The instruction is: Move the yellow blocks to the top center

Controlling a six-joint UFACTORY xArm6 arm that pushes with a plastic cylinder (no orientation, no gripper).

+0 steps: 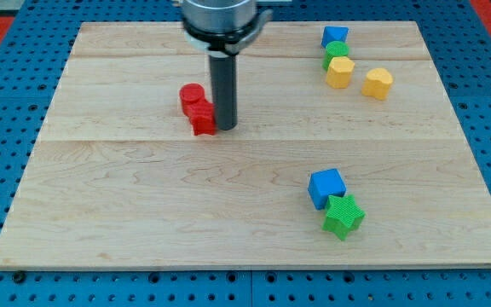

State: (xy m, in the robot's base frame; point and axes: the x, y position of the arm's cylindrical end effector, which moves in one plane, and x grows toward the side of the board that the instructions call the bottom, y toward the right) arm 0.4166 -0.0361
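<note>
Two yellow blocks lie at the view's upper right: one yellow block (340, 72) touches a green block (335, 53) above it, and a yellow heart-like block (378, 83) sits apart to its right. My tip (225, 127) rests on the wooden board (143, 213) left of centre, far to the left of both yellow blocks. It touches the right side of a red block (203, 118), which sits against a red cylinder (193, 97).
A blue block (334, 36) sits above the green one near the board's top edge. A blue cube (326, 188) and a green star block (343, 216) touch each other at the lower right. Blue pegboard surrounds the board.
</note>
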